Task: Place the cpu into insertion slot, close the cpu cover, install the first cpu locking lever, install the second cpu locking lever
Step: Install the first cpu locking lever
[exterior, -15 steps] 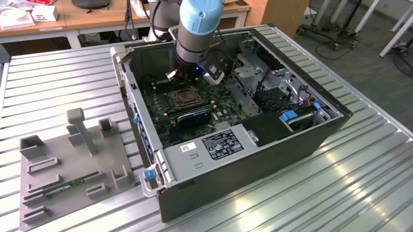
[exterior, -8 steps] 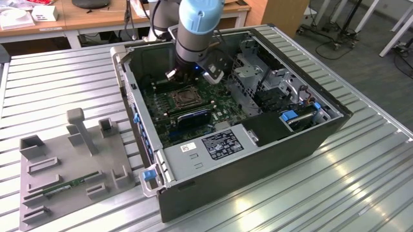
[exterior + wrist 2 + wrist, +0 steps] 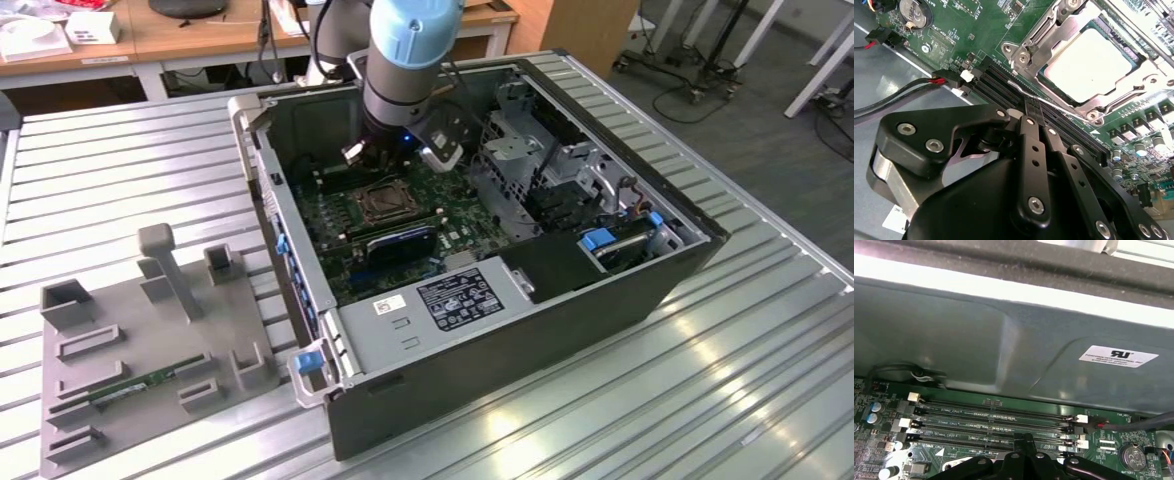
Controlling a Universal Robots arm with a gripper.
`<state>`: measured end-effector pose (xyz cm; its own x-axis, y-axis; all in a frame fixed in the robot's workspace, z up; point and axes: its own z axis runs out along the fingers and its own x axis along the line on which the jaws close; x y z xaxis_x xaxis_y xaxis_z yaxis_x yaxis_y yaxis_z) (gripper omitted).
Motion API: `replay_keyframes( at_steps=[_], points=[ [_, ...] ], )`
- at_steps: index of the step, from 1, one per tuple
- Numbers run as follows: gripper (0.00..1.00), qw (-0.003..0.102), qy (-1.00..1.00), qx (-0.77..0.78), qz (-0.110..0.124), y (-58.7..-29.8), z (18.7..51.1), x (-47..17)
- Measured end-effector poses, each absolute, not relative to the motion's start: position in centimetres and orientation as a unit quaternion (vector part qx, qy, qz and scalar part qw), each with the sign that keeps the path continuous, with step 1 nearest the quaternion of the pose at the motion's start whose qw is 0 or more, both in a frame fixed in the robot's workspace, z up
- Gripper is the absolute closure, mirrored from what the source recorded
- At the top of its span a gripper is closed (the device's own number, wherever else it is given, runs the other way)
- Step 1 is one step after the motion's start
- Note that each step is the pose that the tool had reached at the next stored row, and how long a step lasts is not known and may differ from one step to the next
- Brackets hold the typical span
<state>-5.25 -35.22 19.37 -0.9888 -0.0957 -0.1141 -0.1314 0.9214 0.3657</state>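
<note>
The cpu lies flat in the insertion slot on the green motherboard, its pale top showing through the window of the cpu cover. That silver frame is folded down over it. A thin wire locking lever runs along the socket's edge beside the memory slots. My gripper has its black fingers together, tips right at that lever, just beside the socket. In the exterior view the gripper reaches down into the open case behind the socket. The first wrist view shows the gripper over the memory slots.
Long black memory slots lie between the socket and the case wall. Red and black cables run beside the board. A grey fixture on the table at the exterior view's left holds a green memory stick. The drive cage stands beside the arm.
</note>
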Motion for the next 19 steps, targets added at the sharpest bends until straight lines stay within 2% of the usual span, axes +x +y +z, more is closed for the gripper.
replay_keyframes(
  at_steps=[19],
  points=[
    [0.89, 0.044, 0.978, -0.073, 0.190, -35.21, 19.75, -5.26]
  ],
)
